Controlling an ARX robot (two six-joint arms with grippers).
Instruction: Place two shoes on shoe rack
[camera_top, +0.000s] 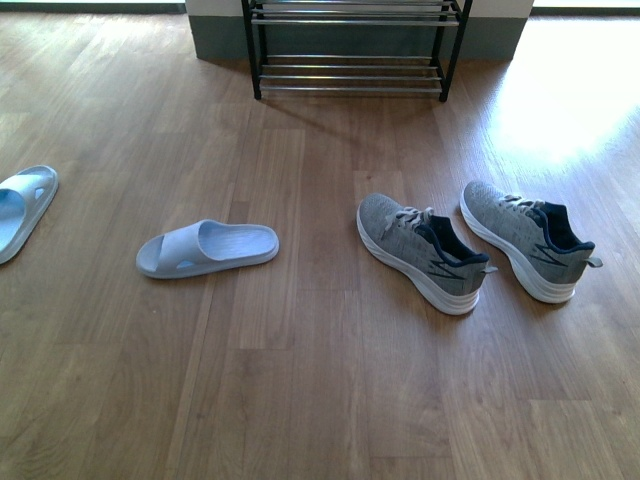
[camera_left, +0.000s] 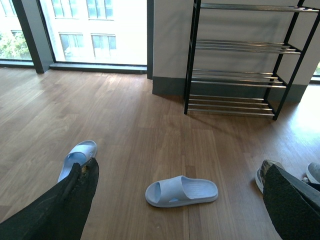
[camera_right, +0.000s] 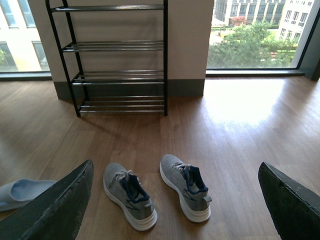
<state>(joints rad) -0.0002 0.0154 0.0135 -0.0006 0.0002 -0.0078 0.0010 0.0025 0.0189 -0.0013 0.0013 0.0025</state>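
Nothing picked yet: grey sneakers (camera_top: 420, 250) sit on the floor (camera_top: 320, 400) right, blue slides (camera_top: 208, 248) left, none on the far rack (camera_top: 350, 72); left claw (camera_left: 180, 167) and right claw (camera_right: 176, 165) are spread apart, empty, so next likely means lowering onto a sneaker.

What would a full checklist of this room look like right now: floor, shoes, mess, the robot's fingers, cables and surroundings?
Surface: wooden floor, sunlit patch on the right.
Job's things: left grey sneaker and right grey sneaker side by side on the floor; pale-blue slide left of them; second slide farther left, cut by the front view's edge; shoe rack against the wall, no shoes on it.
Clutter: nothing seen.
Grippers: left fingers and right fingers spread wide, holding nothing.
Cables: nothing seen.
Surroundings: large windows, buildings and trees outside.
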